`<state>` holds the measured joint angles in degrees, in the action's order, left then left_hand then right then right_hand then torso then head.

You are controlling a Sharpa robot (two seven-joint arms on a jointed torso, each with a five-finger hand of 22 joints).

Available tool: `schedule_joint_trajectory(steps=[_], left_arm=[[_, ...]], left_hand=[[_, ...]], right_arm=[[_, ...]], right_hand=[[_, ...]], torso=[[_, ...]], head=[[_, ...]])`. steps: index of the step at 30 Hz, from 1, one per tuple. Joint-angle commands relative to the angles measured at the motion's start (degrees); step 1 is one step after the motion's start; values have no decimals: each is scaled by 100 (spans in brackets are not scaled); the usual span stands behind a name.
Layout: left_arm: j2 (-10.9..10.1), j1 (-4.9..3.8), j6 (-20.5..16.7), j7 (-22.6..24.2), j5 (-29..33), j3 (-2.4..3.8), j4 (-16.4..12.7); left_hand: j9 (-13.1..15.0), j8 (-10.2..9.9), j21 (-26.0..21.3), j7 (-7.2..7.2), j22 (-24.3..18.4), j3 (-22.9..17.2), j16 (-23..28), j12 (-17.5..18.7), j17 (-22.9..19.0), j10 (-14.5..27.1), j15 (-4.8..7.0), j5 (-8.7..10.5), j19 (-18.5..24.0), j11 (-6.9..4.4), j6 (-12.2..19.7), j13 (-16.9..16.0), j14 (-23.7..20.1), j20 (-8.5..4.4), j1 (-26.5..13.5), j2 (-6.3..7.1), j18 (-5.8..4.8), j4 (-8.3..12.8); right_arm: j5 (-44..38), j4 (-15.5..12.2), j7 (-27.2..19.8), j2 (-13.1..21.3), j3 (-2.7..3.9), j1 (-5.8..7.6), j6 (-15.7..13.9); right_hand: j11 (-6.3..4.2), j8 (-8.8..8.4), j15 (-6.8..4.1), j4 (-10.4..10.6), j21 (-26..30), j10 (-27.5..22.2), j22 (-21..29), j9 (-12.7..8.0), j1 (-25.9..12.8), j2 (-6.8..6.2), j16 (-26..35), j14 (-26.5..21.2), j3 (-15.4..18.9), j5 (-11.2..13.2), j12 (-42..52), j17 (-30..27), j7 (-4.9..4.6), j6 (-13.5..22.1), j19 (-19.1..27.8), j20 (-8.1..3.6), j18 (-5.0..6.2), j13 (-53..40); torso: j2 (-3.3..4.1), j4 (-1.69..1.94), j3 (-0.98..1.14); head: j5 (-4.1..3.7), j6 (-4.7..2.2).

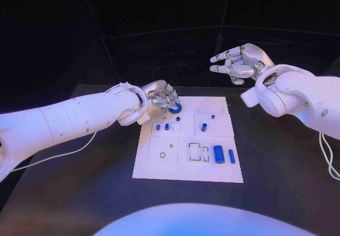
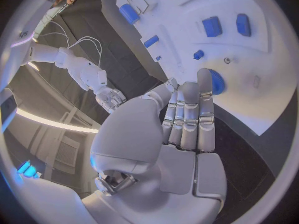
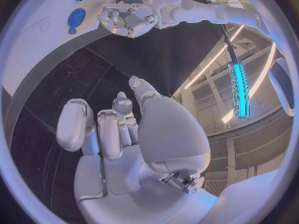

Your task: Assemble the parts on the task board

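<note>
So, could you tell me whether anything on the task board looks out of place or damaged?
Nothing stands out. The task board lies flat, its small blue parts look orderly, and the left hand is at a round blue part near its far edge.

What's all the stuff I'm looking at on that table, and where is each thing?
Table: one, black, under everything.
Task board: one, white plate, middle of the table.
Round disc: one, blue, far left part of the board, at the left hand's fingertips.
Small pegs: several, blue, across the middle of the board.
Cylinders: two, blue, side by side on the near right part of the board.
Left hand: silver, over the board's far left corner, by the disc.
Right hand: silver, raised beyond the board's far right, fingers curled, holding nothing.
</note>
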<state>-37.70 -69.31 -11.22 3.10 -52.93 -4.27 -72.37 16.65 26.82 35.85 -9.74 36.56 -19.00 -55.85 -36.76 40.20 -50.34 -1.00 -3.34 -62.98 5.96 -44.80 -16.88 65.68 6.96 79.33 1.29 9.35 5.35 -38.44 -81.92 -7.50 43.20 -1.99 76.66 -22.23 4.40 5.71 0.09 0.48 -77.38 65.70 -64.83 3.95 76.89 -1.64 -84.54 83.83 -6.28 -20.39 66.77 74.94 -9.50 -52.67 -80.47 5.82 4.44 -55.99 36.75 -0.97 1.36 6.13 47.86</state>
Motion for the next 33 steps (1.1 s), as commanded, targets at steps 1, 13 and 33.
schedule_joint_trajectory(steps=[1, 13, 33], left_arm=[[126, -9, -127, 771, -1106, -2, 156], [572, -13, 99, 434, -2437, -186, 641], [910, -10, 687, 77, -2882, -249, 1003]], left_hand=[[-281, -232, 66, 13, 53, -217, 42, 286, -197, -92, 8, -18, 63, -24, -224, 311, -97, -20, -52, 144, 100, 105], [-875, -911, 1240, 144, 884, -296, -2175, 1121, 2415, -521, 111, -7, -1328, -116, -737, 1119, 1839, -137, -513, 511, -9, -13], [-1009, -1105, 1718, 161, 1367, -132, -2185, 1374, 2333, -708, 135, 17, -1642, -131, -956, 1307, 1926, -166, -603, 586, -108, -108]], right_arm=[[-12, -2, -26, -4, 4, 12, 42], [-129, 2, -13, -29, 4, 12, 47], [-141, 24, -21, -78, 4, 11, 62]], right_hand=[[7, -32, -19, 9, 29, -30, 6, -7, -49, 8, 25, 386, -31, -33, -9, 660, -12, 37, 50, -5, 55, 5], [8, -35, -18, 14, 27, -35, -2, -8, -50, 5, 22, 386, -38, -38, -6, 666, -13, 43, 48, -4, 53, 4], [8, -35, -18, 14, 27, -35, -2, -8, -50, 5, 22, 386, -38, -38, -6, 666, -13, 43, 48, -4, 53, 4]], torso=[[10, 0, 3], [3, 8, 2], [1, 10, -4]], head=[[-6, -23], [-23, -46], [-32, -14]])
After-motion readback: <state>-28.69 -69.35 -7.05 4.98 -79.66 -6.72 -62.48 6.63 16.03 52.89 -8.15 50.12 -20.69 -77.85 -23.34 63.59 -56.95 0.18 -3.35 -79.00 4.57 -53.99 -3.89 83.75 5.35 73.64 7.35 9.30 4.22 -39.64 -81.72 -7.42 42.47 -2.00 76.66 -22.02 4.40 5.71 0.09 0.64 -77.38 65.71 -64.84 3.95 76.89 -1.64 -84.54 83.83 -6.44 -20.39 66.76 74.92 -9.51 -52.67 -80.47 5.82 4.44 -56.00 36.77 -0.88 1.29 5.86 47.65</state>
